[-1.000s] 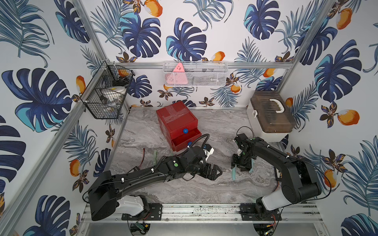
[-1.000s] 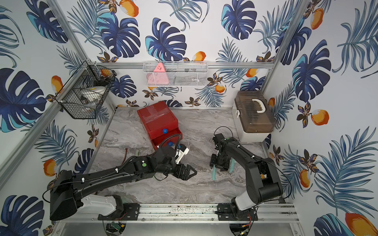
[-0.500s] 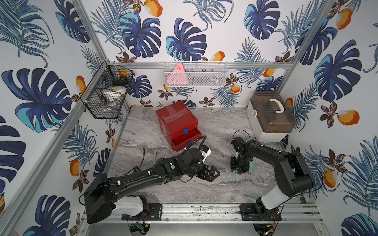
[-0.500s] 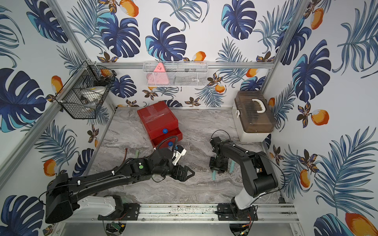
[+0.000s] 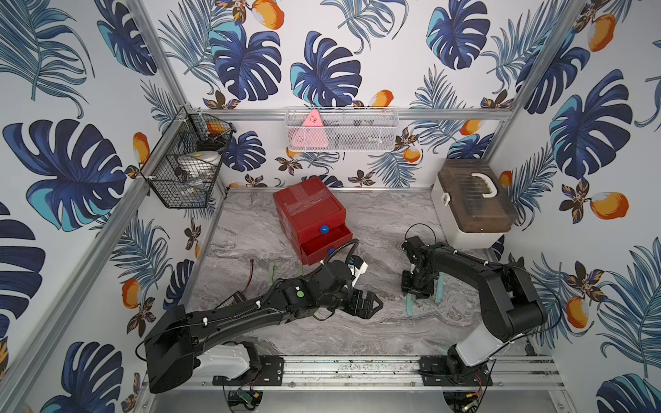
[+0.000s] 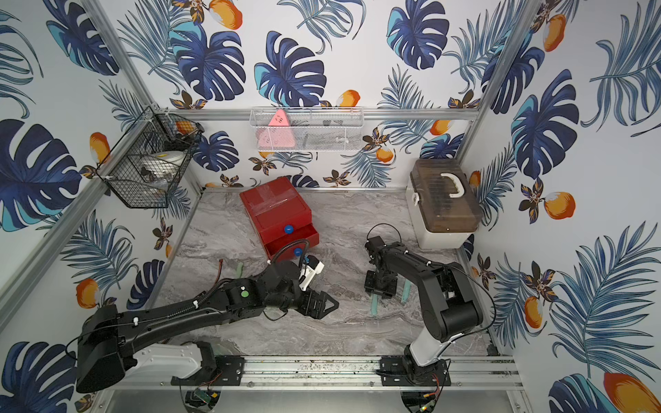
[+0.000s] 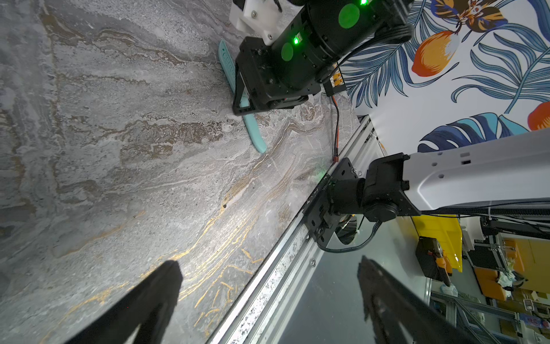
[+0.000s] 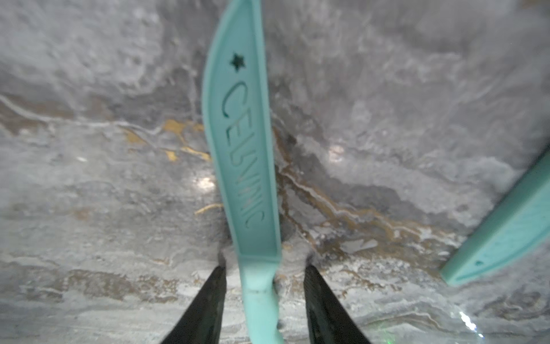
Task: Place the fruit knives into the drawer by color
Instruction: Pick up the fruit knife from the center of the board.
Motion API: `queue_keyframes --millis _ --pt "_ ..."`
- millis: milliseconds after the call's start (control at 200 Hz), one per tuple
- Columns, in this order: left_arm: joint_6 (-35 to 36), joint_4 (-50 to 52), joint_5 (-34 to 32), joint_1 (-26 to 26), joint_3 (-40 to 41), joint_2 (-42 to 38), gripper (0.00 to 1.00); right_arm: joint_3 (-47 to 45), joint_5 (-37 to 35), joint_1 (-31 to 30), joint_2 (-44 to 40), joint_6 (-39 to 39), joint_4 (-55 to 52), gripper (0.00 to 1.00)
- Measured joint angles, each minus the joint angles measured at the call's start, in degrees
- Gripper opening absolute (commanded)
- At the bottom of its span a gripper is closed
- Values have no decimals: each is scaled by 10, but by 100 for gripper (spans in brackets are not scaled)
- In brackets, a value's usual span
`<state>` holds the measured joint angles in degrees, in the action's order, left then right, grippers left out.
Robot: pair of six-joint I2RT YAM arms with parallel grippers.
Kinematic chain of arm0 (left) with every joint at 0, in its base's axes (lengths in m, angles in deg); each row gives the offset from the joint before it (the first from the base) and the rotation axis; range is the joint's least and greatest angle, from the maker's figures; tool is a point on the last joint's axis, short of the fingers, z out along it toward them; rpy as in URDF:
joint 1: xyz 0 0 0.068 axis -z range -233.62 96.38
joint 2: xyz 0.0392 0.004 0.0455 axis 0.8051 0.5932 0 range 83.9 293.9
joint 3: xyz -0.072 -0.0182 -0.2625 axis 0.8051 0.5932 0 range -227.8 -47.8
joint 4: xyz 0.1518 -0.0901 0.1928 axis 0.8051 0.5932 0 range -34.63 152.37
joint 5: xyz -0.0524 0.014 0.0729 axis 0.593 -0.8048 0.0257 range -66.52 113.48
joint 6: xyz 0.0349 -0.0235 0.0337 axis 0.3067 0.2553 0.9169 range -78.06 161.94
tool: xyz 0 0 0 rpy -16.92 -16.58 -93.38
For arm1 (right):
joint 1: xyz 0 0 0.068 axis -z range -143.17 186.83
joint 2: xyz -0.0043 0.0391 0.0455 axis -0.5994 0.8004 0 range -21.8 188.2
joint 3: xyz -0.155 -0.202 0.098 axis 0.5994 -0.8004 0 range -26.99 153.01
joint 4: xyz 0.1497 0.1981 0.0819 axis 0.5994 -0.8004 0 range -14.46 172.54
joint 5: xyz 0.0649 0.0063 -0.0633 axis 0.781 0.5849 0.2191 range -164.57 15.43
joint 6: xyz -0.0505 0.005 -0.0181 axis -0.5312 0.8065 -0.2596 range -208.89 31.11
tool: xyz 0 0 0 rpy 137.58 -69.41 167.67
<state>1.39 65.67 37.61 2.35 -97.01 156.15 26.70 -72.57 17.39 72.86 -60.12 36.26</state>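
A teal-blue fruit knife (image 8: 242,155) lies flat on the marble table. My right gripper (image 8: 264,268) points down over it, open, one finger on each side of its handle with a gap on both sides. Both top views show this knife (image 5: 410,307) (image 6: 374,306) sticking out from under the right gripper (image 5: 415,291). A second teal knife (image 5: 439,286) lies just right of it. A mint-green knife (image 5: 271,273) lies left of the drawer (image 5: 307,211), a red chest whose lower drawer (image 5: 325,243) is pulled out. My left gripper (image 5: 372,307) hovers mid-table, wide open and holding nothing (image 7: 268,280).
A white box with a brown lid (image 5: 472,200) stands at the back right. A black wire basket (image 5: 186,168) and a white mesh shelf (image 5: 339,128) hang on the walls. A thin red-black wire (image 5: 250,275) lies by the green knife. The metal rail (image 5: 357,368) runs along the front edge.
My right gripper has shifted slightly left and settled over the teal knife's handle, with its jaws narrower than a second ago. The left arm has barely moved.
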Motion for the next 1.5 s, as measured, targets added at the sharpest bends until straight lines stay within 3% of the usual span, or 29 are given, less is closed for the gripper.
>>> queue_keyframes --millis 450,861,1206,1501 --pt "0 0 2 0 20 -11 99 -7 -28 -23 13 5 16 40" --pt "-2 4 2 0 38 -28 99 -31 -79 -66 6 53 50 30" --pt "-2 8 2 0 42 -33 99 -17 -73 -68 16 62 37 3" --pt "1 25 2 0 33 -34 99 12 -73 -70 33 65 7 0"
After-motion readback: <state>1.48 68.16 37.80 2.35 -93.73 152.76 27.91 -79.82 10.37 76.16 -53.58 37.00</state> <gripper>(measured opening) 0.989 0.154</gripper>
